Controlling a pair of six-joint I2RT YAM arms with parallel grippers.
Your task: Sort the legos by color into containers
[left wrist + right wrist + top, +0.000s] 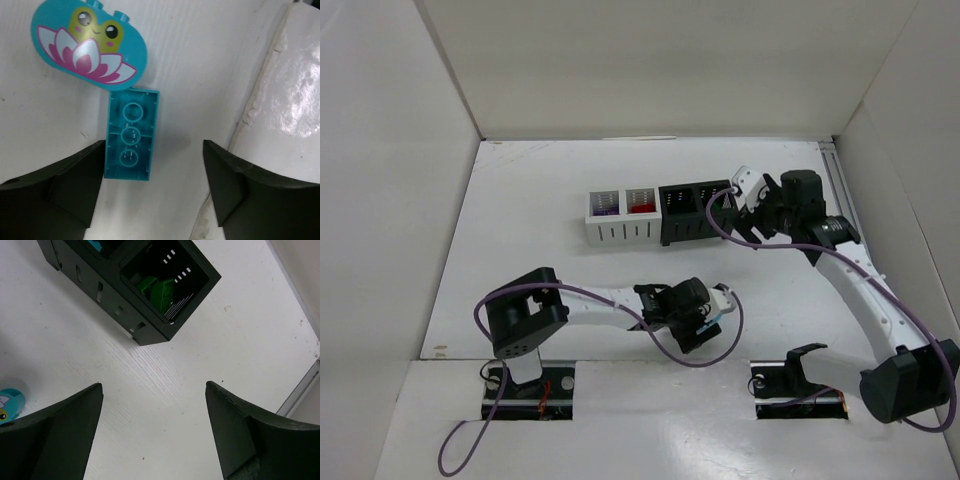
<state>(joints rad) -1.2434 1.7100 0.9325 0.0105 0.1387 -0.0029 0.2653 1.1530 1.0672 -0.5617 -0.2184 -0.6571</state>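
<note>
Plain white walls (380, 200) around a white tabletop (540, 280). Mid-tabletop, containers (660, 235) in a row: purple legos (606, 209) and red legos (641, 208) in the white pair, green legos (159, 290) in the rightmost black one. Nearer, left tool (152, 150) spread open over an upturned teal brick (129, 134), just beside a teal oval piece (87, 42). Right tool (152, 390) open and empty, near the black bins.
</note>
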